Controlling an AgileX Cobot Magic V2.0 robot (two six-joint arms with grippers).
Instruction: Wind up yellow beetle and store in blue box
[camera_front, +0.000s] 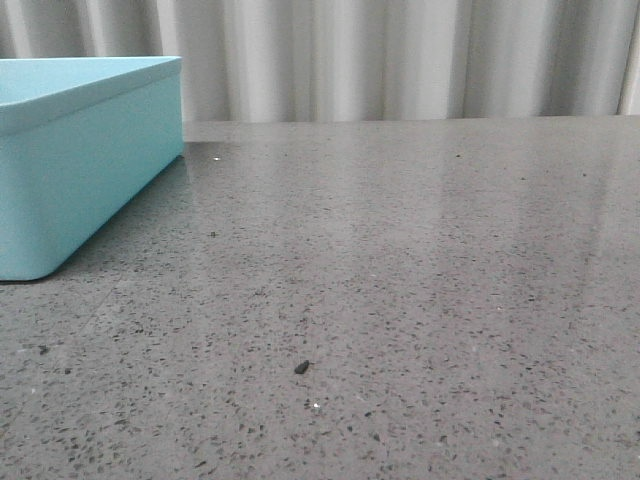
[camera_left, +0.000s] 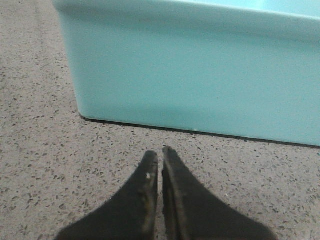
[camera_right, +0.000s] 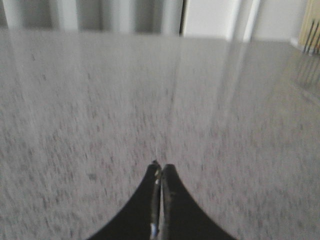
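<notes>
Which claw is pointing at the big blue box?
The left claw. Its wrist view is filled by the blue box standing on the table right ahead. The right claw, also shut, faces only bare grey table.

Grey speckled stone table (camera_front: 420, 260) seen across front view. Small dark crumb (camera_front: 301, 367) noted on it near front edge. Pale pleated curtain (camera_front: 400, 55) hung behind.
</notes>
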